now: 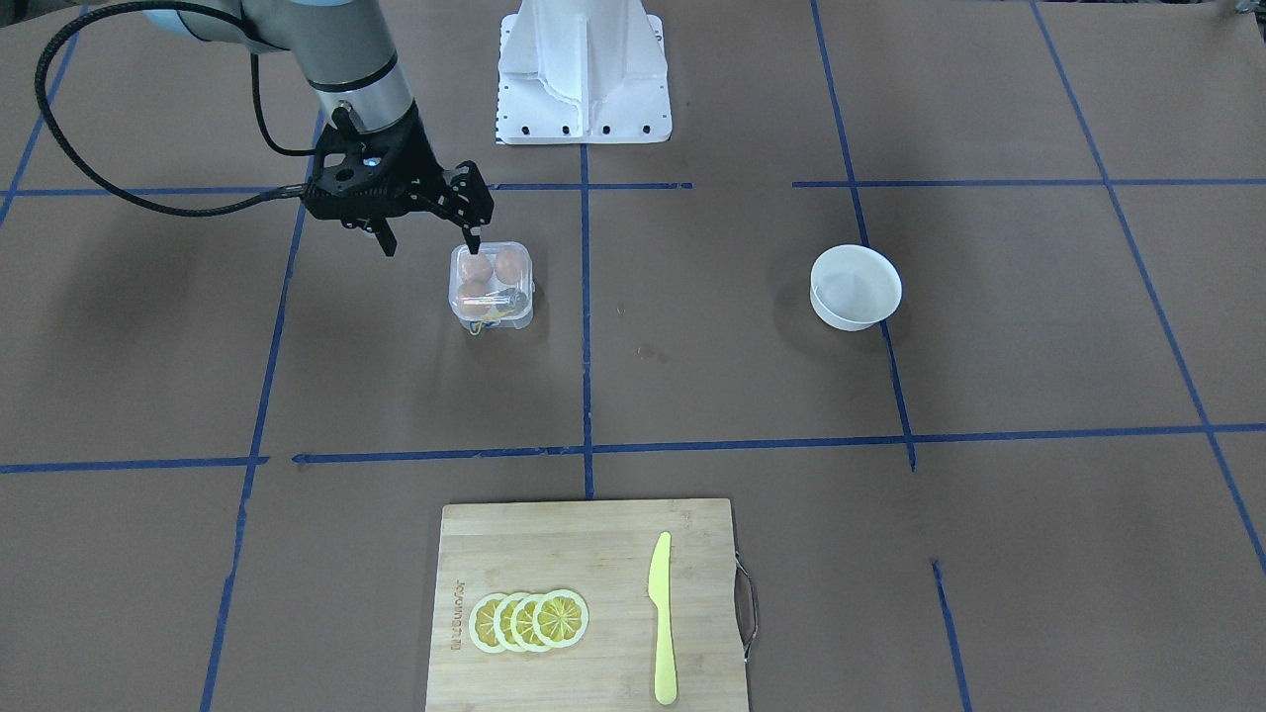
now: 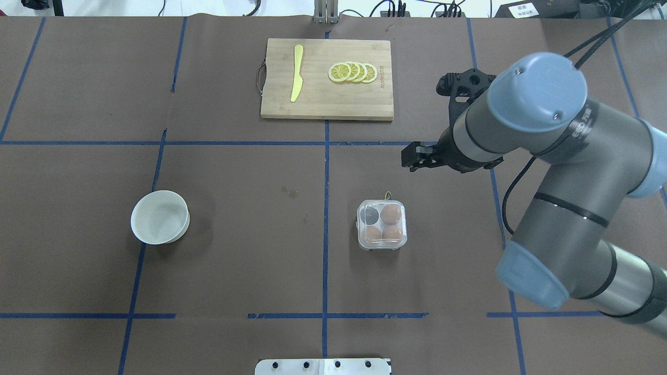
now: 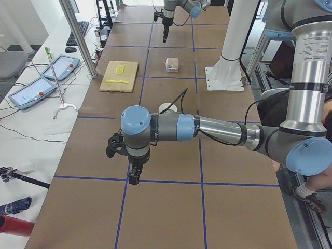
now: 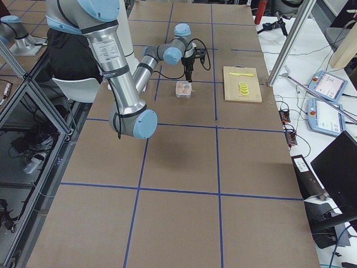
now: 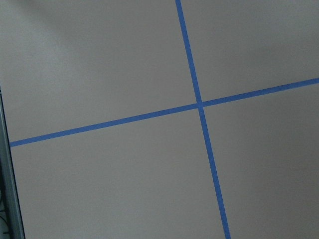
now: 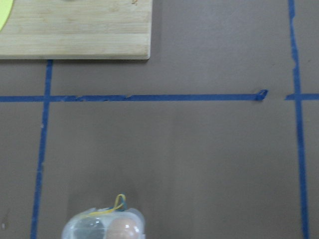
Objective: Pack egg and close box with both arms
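Observation:
The clear egg box (image 1: 492, 285) stands on the brown table with its lid down. Three alike brown eggs (image 2: 391, 213) fill three cells; the fourth cell (image 2: 371, 214) looks dark. My right gripper (image 1: 430, 240) hangs open and empty above the box, apart from it, and also shows in the overhead view (image 2: 417, 156). The right wrist view shows the box's top edge (image 6: 104, 228) and a yellow band. My left gripper (image 3: 133, 174) hangs over bare table far from the box; I cannot tell whether it is open or shut. The left wrist view shows only table and blue tape.
A white bowl (image 1: 856, 287) stands on the robot's left of the box. A wooden cutting board (image 1: 593, 554) with lemon slices (image 1: 529, 621) and a yellow knife (image 1: 663, 618) lies at the far edge. The white fixed stand (image 1: 584, 69) is at the robot's base.

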Controlling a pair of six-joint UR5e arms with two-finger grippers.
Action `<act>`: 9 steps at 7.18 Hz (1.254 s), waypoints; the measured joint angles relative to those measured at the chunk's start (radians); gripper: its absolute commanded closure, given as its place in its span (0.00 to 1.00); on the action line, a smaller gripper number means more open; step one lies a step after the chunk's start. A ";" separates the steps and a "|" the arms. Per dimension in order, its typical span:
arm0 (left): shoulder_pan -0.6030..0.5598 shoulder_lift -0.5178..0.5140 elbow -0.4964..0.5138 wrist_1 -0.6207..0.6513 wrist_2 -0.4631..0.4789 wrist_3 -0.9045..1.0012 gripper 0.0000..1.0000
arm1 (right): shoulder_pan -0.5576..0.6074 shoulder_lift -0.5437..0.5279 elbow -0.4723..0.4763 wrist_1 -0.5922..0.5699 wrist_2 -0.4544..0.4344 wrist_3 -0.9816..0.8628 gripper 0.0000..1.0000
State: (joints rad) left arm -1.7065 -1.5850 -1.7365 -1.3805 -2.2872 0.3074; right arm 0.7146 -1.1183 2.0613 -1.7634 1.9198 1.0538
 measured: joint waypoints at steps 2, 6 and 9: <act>0.017 0.006 0.003 -0.006 0.000 0.000 0.00 | 0.225 -0.080 -0.005 -0.065 0.159 -0.346 0.00; 0.085 0.079 0.001 -0.138 -0.001 0.002 0.00 | 0.656 -0.252 -0.124 -0.157 0.330 -1.028 0.00; 0.089 0.092 0.007 -0.157 -0.002 0.002 0.00 | 0.779 -0.438 -0.167 -0.144 0.335 -1.139 0.00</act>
State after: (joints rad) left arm -1.6174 -1.4931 -1.7298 -1.5375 -2.2887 0.3096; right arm 1.4935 -1.5560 1.8940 -1.9076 2.2548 -0.0853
